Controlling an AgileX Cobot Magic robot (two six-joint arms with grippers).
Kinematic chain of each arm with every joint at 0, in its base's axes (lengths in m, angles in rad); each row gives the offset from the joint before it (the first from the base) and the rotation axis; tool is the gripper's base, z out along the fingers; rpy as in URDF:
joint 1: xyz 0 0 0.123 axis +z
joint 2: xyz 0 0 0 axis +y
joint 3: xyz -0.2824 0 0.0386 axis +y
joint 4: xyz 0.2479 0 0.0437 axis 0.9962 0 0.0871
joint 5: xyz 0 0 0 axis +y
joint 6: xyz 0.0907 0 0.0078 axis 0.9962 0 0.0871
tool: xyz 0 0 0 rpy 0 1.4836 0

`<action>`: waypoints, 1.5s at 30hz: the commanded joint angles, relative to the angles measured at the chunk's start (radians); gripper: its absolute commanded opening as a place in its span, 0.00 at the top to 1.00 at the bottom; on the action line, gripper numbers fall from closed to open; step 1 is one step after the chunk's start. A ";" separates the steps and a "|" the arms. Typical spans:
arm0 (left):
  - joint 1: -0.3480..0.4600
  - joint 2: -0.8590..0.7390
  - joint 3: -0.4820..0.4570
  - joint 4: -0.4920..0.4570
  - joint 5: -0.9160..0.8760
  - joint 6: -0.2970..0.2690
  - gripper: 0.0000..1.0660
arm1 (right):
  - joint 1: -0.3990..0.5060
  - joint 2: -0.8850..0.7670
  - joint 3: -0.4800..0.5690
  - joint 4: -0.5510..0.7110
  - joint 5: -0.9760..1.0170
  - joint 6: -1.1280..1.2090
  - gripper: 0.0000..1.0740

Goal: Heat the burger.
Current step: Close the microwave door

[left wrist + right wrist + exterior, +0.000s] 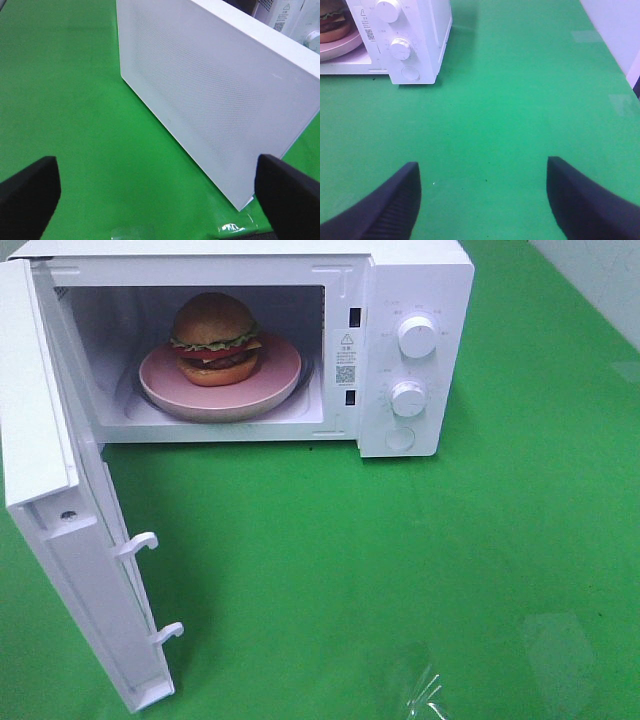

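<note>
One burger (215,338) stands upright, top bun uppermost, stack axis vertical, on the pink plate (281,376) inside the open-doored microwave (440,295). Both the left end effector (156,171) and the right end effector (483,171) are spread wide and empty above the green table (420,570).

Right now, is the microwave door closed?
No, the microwave door stands wide open, showing the burger on the pink plate inside.

The whole work surface is covered by a glossy green sheet (470,570). At the far right it is bordered by a pale, plain wall (595,280). Bright white glare (432,698) is thrown back from the sheet at the near edge, and a fainter pale reflection is seen further right.
</note>
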 commanded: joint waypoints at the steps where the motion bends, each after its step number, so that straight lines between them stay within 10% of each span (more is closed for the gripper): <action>1: 0.001 -0.016 -0.020 -0.003 -0.037 -0.012 0.09 | -0.005 -0.028 0.002 0.000 -0.011 -0.005 0.34; 11: 0.001 0.105 -0.042 0.010 -0.140 -0.027 0.37 | -0.005 -0.028 0.002 0.000 -0.011 -0.005 0.34; 15: 0.001 0.216 -0.041 0.047 -0.243 -0.026 0.72 | -0.005 -0.028 0.002 0.000 -0.011 -0.005 0.34; 21: 0.001 0.297 -0.041 0.071 -0.338 -0.024 1.00 | -0.005 -0.028 0.002 0.000 -0.011 -0.005 0.34; 45: 0.001 0.612 0.237 0.095 -1.201 -0.024 1.00 | -0.005 -0.028 0.002 0.000 -0.011 -0.005 0.34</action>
